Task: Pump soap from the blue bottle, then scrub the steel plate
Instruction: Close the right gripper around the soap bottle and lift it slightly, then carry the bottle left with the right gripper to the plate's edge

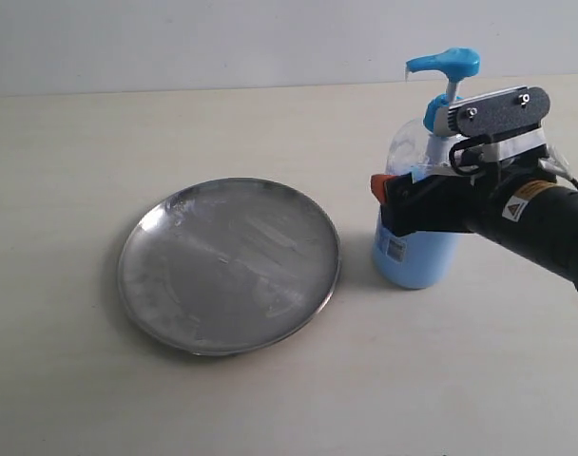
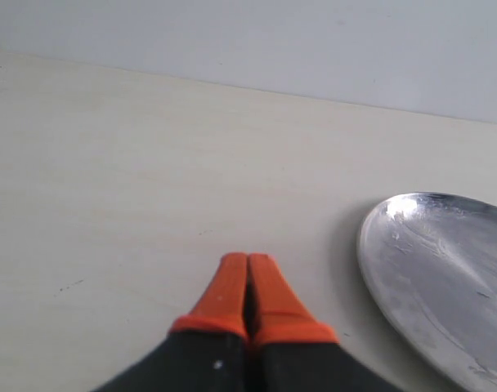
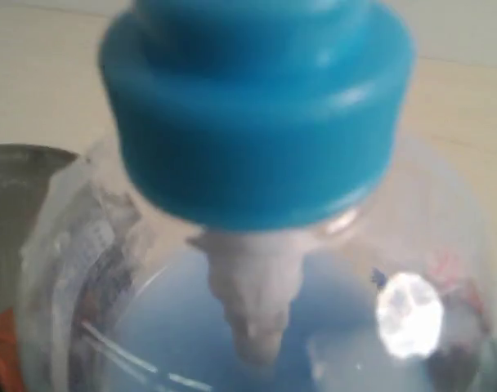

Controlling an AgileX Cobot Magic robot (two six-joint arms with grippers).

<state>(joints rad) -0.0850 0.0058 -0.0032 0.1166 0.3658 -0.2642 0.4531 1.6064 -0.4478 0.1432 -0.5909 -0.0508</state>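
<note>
The blue bottle stands upright on the table, right of the steel plate. Light blue soap fills its lower half, and its blue pump head is up. My right gripper reaches in from the right with its jaws around the bottle's body; one orange fingertip shows on the bottle's left side. The pads are not squeezing the bottle. The right wrist view is filled by the blue collar and soap. My left gripper is shut and empty, hovering over bare table beside the steel plate.
The beige table runs back to a pale wall. The plate's surface is streaky and scuffed. A drip hangs from the pump spout, which points left toward the plate.
</note>
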